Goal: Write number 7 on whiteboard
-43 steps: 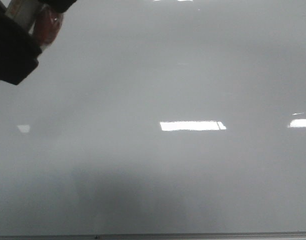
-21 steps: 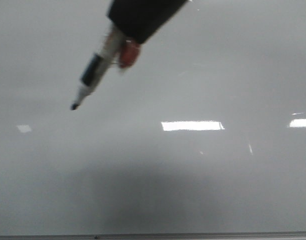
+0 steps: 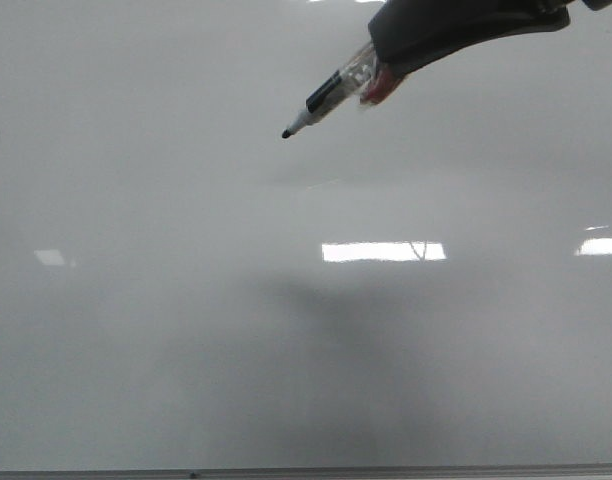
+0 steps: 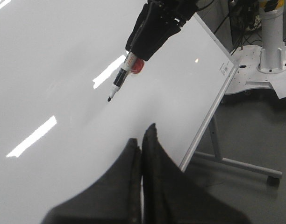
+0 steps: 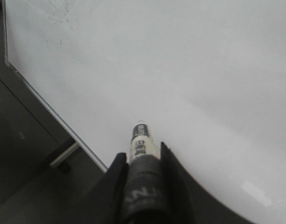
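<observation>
While our right claw (image 3: 386,68) grips the marker (image 3: 326,98), its tip poised just off the blank whiteboard (image 3: 136,330) ahead, with no 7 drawn, we risk skipped strokes if pressure stays light; our left claw (image 4: 142,144) sits clenched, empty.

A: Right gripper (image 3: 371,80)?
B: Reached in from upper right of front view, fingers (image 5: 168,172) clamped on a marker (image 3: 321,100), tip pointed down-left.
A: Left gripper (image 4: 142,144)?
B: Seen only in its wrist view; fingers pressed together, nothing held.
</observation>
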Robot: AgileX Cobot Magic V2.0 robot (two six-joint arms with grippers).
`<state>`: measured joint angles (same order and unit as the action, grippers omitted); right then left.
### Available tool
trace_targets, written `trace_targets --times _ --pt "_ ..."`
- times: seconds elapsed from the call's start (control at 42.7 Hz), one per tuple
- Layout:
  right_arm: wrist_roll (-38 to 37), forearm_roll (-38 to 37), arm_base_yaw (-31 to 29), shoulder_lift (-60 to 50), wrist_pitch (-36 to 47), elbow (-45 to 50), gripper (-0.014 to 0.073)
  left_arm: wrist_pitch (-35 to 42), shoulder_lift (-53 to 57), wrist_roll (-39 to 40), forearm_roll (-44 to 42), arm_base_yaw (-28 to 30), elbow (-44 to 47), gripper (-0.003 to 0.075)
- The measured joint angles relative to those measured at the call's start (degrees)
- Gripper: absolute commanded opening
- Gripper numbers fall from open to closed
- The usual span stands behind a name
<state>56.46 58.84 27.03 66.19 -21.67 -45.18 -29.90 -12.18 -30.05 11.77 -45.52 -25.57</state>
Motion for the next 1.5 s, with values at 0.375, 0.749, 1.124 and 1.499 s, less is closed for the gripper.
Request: trace_targets --times 0.375,0.749,1.124,1.499 --pt "2.47 2.01 1.77 21.51 0.43 -22.36 -0.006 0.0 0.1 0.17 0.0 0.0 0.0 -0.002" --pt "2.62 2.12 1.26 29.4 -0.09 -28.8 -0.006 0.0 0.1 0.26 0.05 0.0 0.09 -0.002" --pt "2.62 2.35 -7.9 22.43 -3.17 -24.18 -0.006 0.0 0.1 0.26 0.05 0.0 0.09 -0.002" --pt "4.5 2.35 -6.9 22.23 -4.09 -15.93 -0.006 0.0 0.1 0.26 0.05 0.0 0.09 -0.002"
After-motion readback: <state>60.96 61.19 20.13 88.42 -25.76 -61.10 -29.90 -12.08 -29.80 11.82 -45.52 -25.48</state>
